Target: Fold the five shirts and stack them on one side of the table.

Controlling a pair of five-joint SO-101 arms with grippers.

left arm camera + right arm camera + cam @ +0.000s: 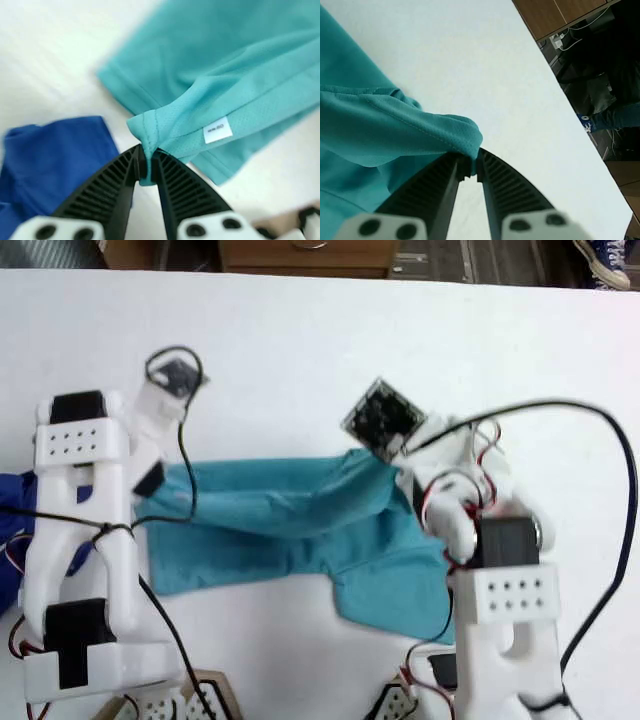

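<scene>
Your left hand (148,167) is nipped nearly closed on a hem fold of the teal mesh-knit shirt (235,55); its wrist view adds a white label (218,130) and a crumpled blue shirt (55,155) beside; the teal shirt spans the white worktop (300,340) between both arms; your right hand (469,172) pinches its far edge as tightly.

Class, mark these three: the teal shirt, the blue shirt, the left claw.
teal shirt (300,525), high view, middle of the spread cloth.
blue shirt (55,150), left wrist view, its flat cloth.
left claw (148,156), left wrist view, between the tips pinching the teal hem.
</scene>
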